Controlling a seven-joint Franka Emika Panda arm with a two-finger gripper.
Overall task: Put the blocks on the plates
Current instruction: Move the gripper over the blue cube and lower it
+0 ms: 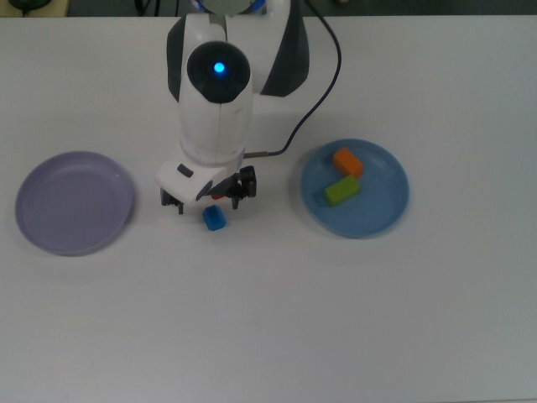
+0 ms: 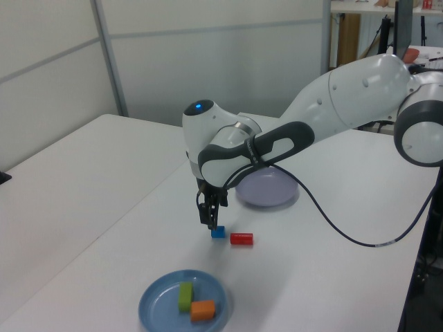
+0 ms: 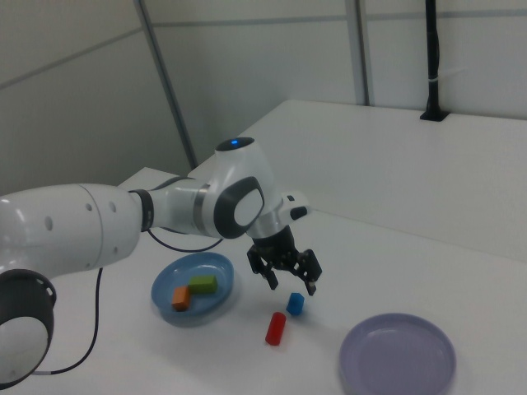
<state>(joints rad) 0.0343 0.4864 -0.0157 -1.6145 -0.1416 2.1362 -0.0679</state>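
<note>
- At the top view's left, the purple plate (image 1: 74, 202) sits on the white table (image 1: 268, 319) with nothing on it; in the right view it is at the lower right (image 3: 398, 355).
- Near the middle of the top view, my gripper (image 1: 208, 198) hangs over the table between the two plates, its two fingers spread apart and holding nothing; the right view shows the open fingers (image 3: 268, 278) clearly.
- The blue block (image 1: 214, 218) lies on the table just below my fingers in the top view, not touching them as far as the right view shows (image 3: 296, 304).
- The red cylinder (image 3: 275, 327) lies on its side on the table just beside the blue block; in the top view my arm covers most of it.
- At the top view's right, the blue plate (image 1: 382, 214) holds the orange block (image 1: 347, 162) and the green block (image 1: 341, 191), lying close together.
</note>
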